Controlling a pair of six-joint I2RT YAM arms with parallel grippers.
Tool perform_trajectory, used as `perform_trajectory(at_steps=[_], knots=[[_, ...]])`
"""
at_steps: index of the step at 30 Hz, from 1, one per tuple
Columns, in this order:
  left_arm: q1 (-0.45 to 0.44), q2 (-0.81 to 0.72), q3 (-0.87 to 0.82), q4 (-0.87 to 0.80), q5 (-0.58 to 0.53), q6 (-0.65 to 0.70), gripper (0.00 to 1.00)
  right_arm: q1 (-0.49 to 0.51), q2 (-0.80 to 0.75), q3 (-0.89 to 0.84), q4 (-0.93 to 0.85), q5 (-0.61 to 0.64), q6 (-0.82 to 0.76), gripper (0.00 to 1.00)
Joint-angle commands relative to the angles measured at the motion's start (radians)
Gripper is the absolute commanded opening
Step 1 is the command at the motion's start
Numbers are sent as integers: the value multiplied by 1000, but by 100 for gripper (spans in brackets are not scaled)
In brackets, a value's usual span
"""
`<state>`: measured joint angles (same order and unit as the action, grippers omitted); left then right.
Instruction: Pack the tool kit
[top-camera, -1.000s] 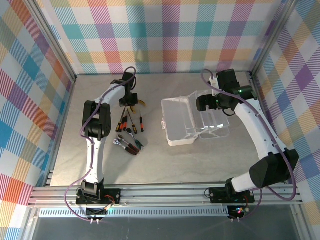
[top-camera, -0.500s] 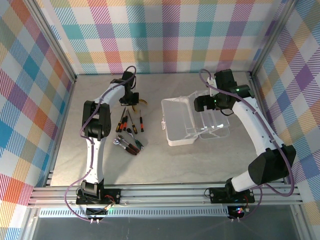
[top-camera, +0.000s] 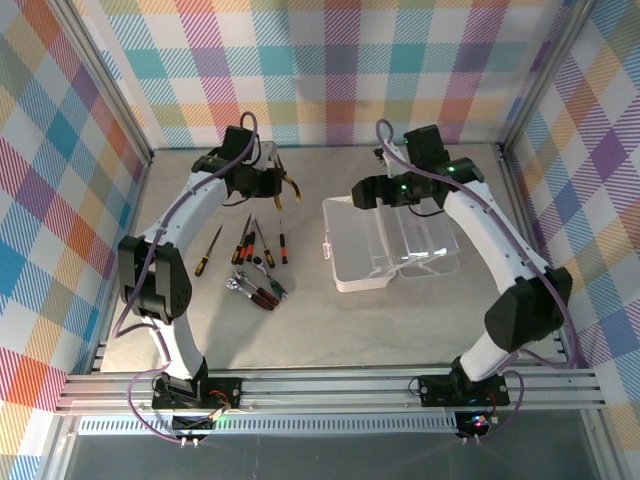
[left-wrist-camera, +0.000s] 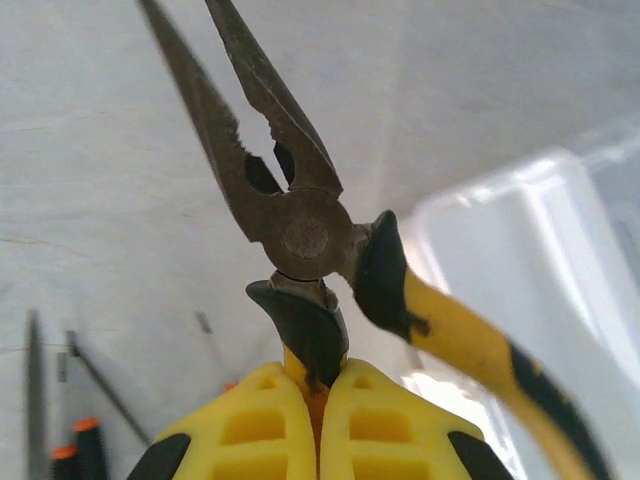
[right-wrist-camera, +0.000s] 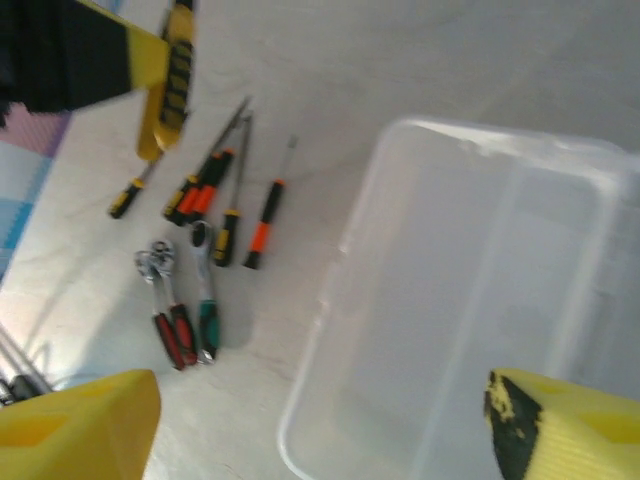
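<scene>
So here we've got the left pincer clamped tight on one handle of the yellow-handled pliers. The nose points away from the wrist camera and the other handle sticks out to the side. From above, the pliers sit near the back of the desk, a bit left of the case, and to us they look clear of the surface. The case sits open mid-desk, lid flopped out flat on its right. Our right pincer is spread wide with nothing in it, hovering over the case's back-left corner. The screwdrivers lie in a loose row left of the case, and the ratchets lie just in front of them, nearer the arm bases.
</scene>
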<state>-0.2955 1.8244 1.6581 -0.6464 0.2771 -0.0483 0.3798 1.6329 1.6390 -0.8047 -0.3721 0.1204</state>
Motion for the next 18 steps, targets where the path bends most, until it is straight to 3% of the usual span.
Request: perform_trajectory(at_steps=[1, 12, 18], knots=[[-67, -50, -60, 51, 71, 34, 0, 31, 68, 63, 55, -105, 48, 77], [-143, -104, -158, 149, 117, -47, 0, 91, 181, 91, 111, -133, 103, 56], [-144, -104, -154, 160, 129, -58, 0, 116, 192, 35, 161, -127, 137, 55]])
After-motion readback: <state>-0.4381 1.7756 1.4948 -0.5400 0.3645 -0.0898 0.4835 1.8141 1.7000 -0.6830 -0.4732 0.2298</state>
